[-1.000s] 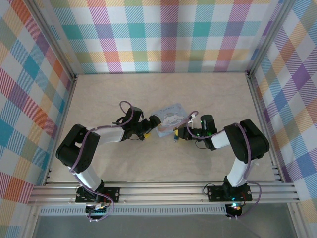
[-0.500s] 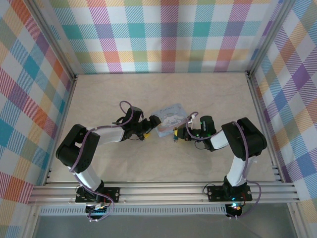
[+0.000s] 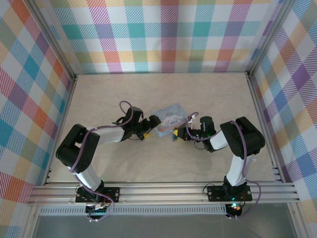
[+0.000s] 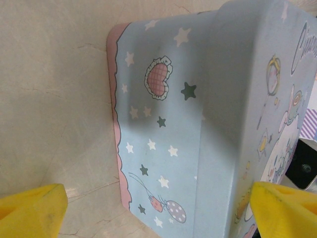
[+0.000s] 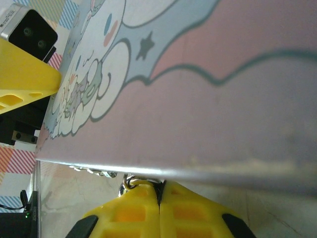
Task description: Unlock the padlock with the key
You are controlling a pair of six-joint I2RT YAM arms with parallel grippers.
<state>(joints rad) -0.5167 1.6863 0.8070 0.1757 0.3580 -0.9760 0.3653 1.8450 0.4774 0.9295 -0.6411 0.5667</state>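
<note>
The right hand (image 5: 159, 206) sits at the bottom centre of its wrist view with its yellow fingers pressed flat together, no gap along the seam. At their tips a small silvery loop (image 5: 132, 182) pokes out. I take it to be the ring end of the key, though its blade is hidden. I cannot tell whether the loop is pinched or just lies against the tips. Left of it a fine chain (image 5: 91, 171) trails under the lower edge of the tin (image 5: 208, 89), which crosses the upper frame just above the fingers. The hand is tucked in close there, probably because the lock hangs along that edge.

In the overhead view the right hand (image 3: 177, 134) meets the tin (image 3: 170, 118) at its lower right side. A dark bluish speck (image 3: 174, 138) just below the tips may be the padlock, but it is too small to be sure.

The left hand (image 4: 158, 218) has its fingers (image 4: 29, 213) wide apart at the two lower corners of its view. They straddle the tin (image 4: 163, 124), and bare tabletop (image 4: 54, 99) shows between the left-side pad and the tin's pink border. It looks placed to brace the tin against the other hand's push. Overhead, the left hand (image 3: 150, 127) is at the tin's left end.

The keyhole and the shackle are not visible.
</note>
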